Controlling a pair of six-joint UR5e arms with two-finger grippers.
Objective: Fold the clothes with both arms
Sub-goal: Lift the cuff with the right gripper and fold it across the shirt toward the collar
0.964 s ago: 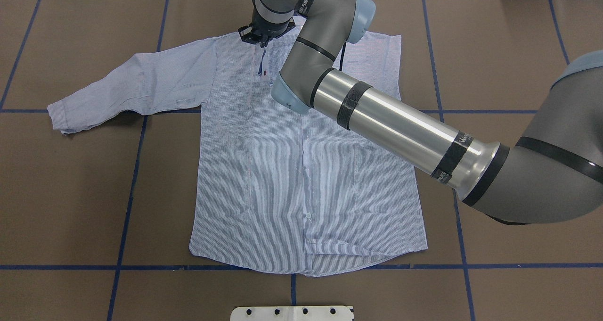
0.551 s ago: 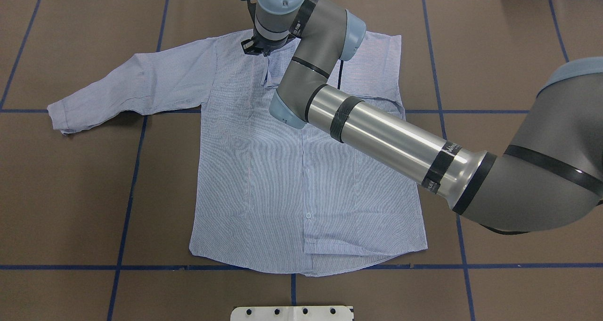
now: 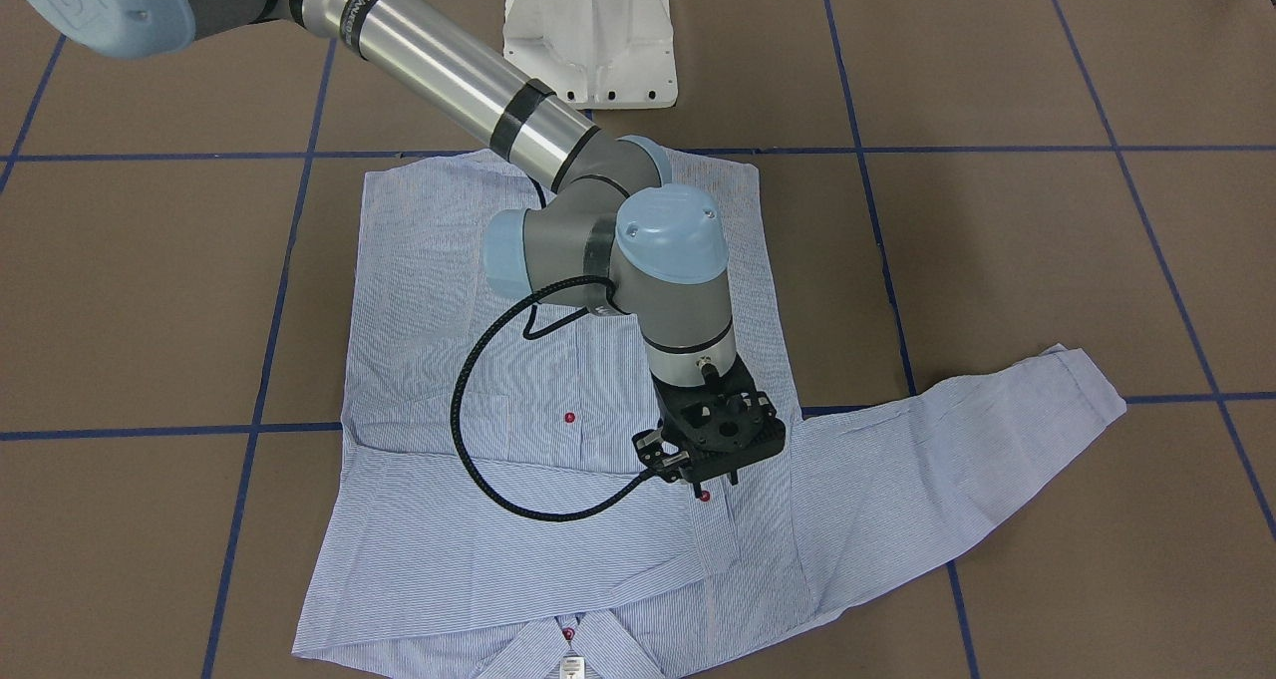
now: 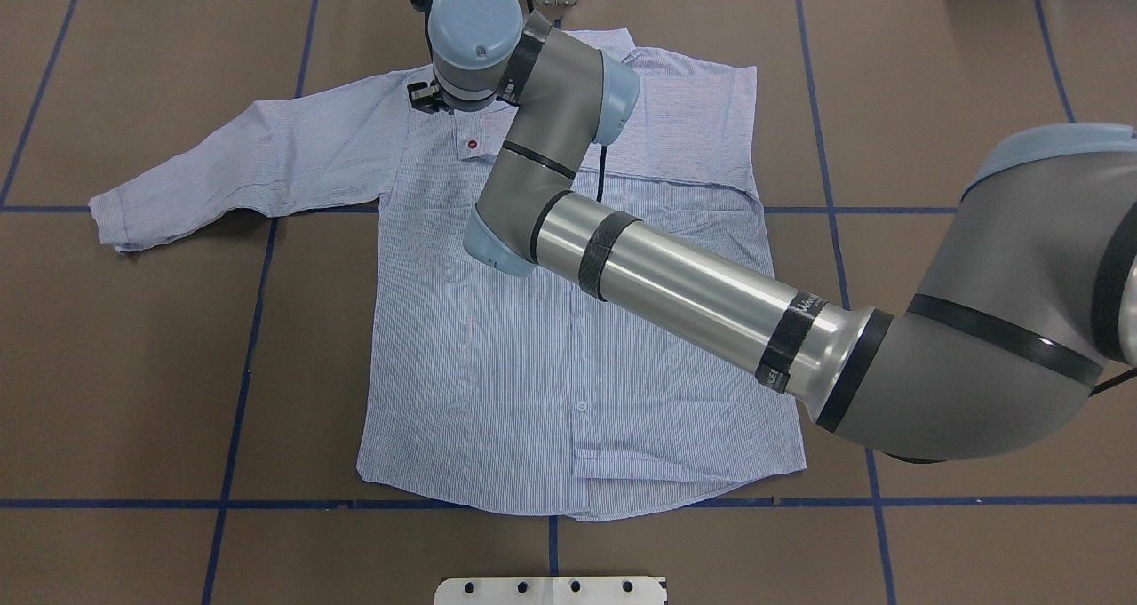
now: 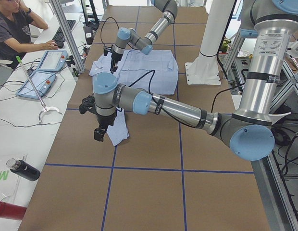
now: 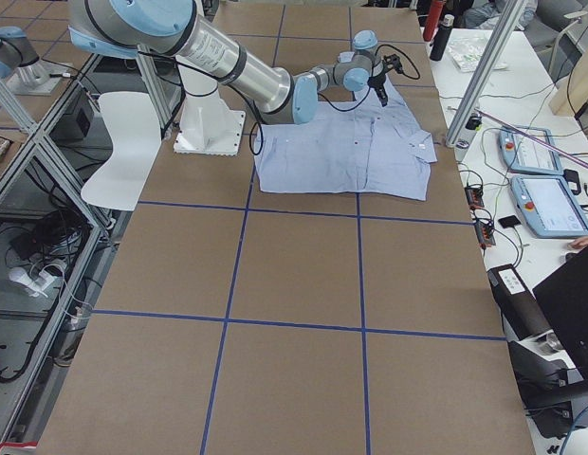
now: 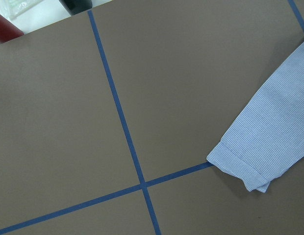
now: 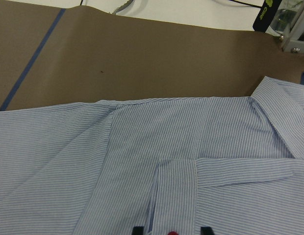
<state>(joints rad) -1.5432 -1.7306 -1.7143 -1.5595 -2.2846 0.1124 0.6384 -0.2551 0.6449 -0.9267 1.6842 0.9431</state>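
The light blue-and-white striped shirt (image 4: 577,365) lies face up and flat on the brown table, collar at the far edge. Its left sleeve is folded across the chest, and its right sleeve (image 4: 222,170) stretches out sideways. My right gripper (image 3: 703,488) hangs open over the upper chest, on the side of the outstretched sleeve. A red button (image 3: 705,497) on the cloth (image 8: 142,147) lies between its fingertips (image 8: 206,229). My left gripper (image 5: 98,134) shows only in the exterior left view, just beyond the right sleeve's cuff (image 7: 260,156). It is open.
The white pedestal base (image 3: 593,31) stands at the table's near edge behind the shirt's hem. Blue tape lines (image 4: 240,365) grid the brown table. A person (image 5: 14,24) sits at a side desk with tablets (image 5: 36,83) and a dark bottle (image 5: 24,169).
My right arm has moved slightly left from the collar toward the right shoulder of the shirt. The collar is now uncovered and a red button shows below the wrist.
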